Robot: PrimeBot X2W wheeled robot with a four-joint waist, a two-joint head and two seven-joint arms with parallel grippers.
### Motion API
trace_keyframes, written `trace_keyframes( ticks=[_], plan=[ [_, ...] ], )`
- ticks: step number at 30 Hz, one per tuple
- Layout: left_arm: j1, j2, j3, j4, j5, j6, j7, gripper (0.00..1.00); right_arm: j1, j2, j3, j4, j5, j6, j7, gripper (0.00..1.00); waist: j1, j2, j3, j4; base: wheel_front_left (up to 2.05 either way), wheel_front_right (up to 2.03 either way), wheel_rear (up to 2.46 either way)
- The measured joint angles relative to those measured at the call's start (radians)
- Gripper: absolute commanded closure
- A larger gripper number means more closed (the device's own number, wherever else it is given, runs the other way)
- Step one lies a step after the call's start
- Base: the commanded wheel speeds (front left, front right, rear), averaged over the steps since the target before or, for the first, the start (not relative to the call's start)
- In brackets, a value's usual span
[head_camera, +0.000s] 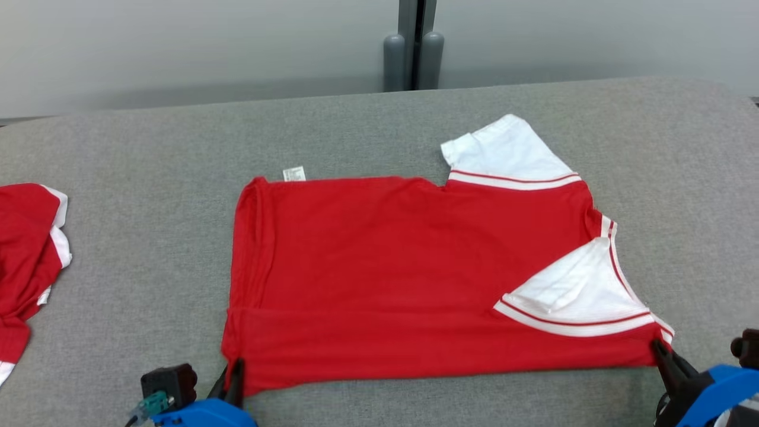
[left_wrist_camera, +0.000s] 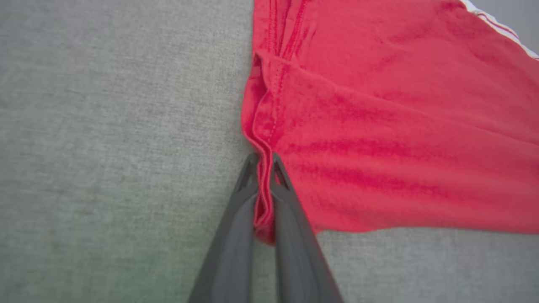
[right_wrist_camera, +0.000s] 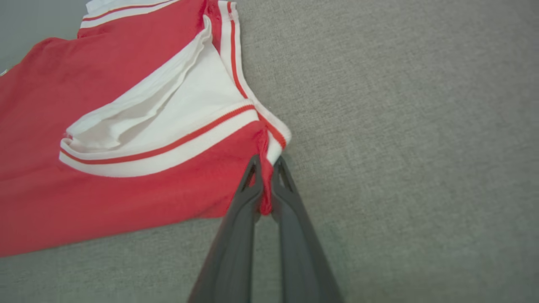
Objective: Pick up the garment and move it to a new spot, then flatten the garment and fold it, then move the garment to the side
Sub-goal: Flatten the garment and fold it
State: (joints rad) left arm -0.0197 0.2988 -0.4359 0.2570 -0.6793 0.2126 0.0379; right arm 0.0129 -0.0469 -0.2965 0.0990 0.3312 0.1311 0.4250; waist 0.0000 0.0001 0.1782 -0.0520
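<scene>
While the shirt (head_camera: 409,267) lies on the tabletop (head_camera: 148,142), long axis left-to-right, the left hand (left_wrist_camera: 264,156) pinches its near hem corner and the right hand (right_wrist_camera: 266,158) its other near corner, probably the shoulder; cloth stretches away from both.

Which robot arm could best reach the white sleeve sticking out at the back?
Right, probably. The right gripper pinches the red shirt at its collar end, where that far sleeve lies. The left gripper pinches the hem corner at the opposite end.
</scene>
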Motion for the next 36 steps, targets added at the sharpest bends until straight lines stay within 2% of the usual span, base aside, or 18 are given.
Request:
trace_keyframes(
  ticks=[5, 6, 7, 8, 9, 10, 15, 18, 23, 27, 30, 36],
  plan=[
    [0.08, 0.04, -0.001, -0.114, -0.009, 0.051, 0.067, 1.0, 0.046, 0.0, 0.011, -0.032, 0.022, 0.0, 0.004, 1.0, 0.0, 0.0, 0.002, -0.014, 0.0, 0.0, 0.0],
    [0.094, 0.044, 0.0, -0.132, -0.012, 0.06, 0.078, 1.0, 0.046, 0.0, 0.01, -0.035, 0.022, 0.0, -0.004, 0.62, 0.0, 0.0, 0.002, -0.014, 0.0, 0.0, 0.0],
    [0.105, 0.048, -0.001, -0.148, -0.017, 0.066, 0.09, 1.0, 0.046, 0.0, 0.006, -0.036, 0.023, 0.0, -0.01, 0.0, 0.0, 0.0, 0.002, -0.014, 0.0, 0.0, 0.0],
    [0.114, 0.053, 0.0, -0.164, -0.018, 0.07, 0.098, 0.71, 0.045, -0.001, 0.002, -0.035, 0.023, 0.0, -0.013, 0.0, 0.0, 0.0, 0.002, -0.014, 0.0, 0.0, 0.0],
    [0.12, 0.057, 0.0, -0.176, -0.018, 0.077, 0.104, 0.1, 0.044, -0.002, 0.002, -0.035, 0.022, -0.001, -0.013, 0.0, -0.0001, 0.0, 0.002, -0.013, 0.0, 0.0, 0.0],
    [0.124, 0.06, 0.0, -0.188, -0.02, 0.079, 0.111, 0.0, 0.041, -0.002, 0.002, -0.037, 0.02, -0.001, -0.014, 0.0, -0.0001, 0.0, 0.002, -0.012, 0.0, 0.0, 0.0],
    [0.123, 0.077, 0.009, -0.255, -0.026, 0.093, 0.137, 0.0, 0.006, -0.002, 0.003, -0.1, -0.026, -0.001, 0.014, 0.0, 0.0, 0.0, 0.004, -0.004, 0.0, 0.0, 0.0],
    [0.079, 0.1, 0.023, -0.297, -0.041, 0.082, 0.174, 0.0, -0.058, -0.002, 0.018, -0.163, -0.07, -0.001, 0.081, 0.0, 0.0, 0.0, 0.015, -0.005, 0.0, 0.0, 0.0],
    [-0.101, 0.203, 0.042, -0.315, -0.028, 0.034, 0.292, 0.0, -0.239, -0.007, 0.112, -0.2, -0.128, -0.001, 0.309, 0.0, 0.0, 0.0, 0.054, -0.028, 0.0, 0.0, 0.0],
    [-0.261, 0.26, 0.069, -0.294, -0.064, -0.006, 0.423, 0.0, -0.449, -0.057, 0.179, -0.13, -0.117, -0.001, 0.407, 0.0, 0.0, 0.0, 0.097, -0.053, 0.0, 0.0, 0.0],
    [-0.38, 0.287, 0.084, -0.26, -0.109, -0.026, 0.532, 0.0, -0.583, -0.071, 0.24, -0.046, -0.105, -0.001, 0.449, 0.0, 0.0001, 0.0, 0.132, -0.07, 0.0, 0.0, 0.0],
    [-0.571, 0.302, 0.09, -0.21, -0.173, -0.036, 0.716, 0.0, -0.809, -0.094, 0.331, 0.109, -0.101, -0.001, 0.443, 0.0, 0.0001, 0.0, 0.199, -0.097, 0.0, 0.0, 0.0]
  ],
)
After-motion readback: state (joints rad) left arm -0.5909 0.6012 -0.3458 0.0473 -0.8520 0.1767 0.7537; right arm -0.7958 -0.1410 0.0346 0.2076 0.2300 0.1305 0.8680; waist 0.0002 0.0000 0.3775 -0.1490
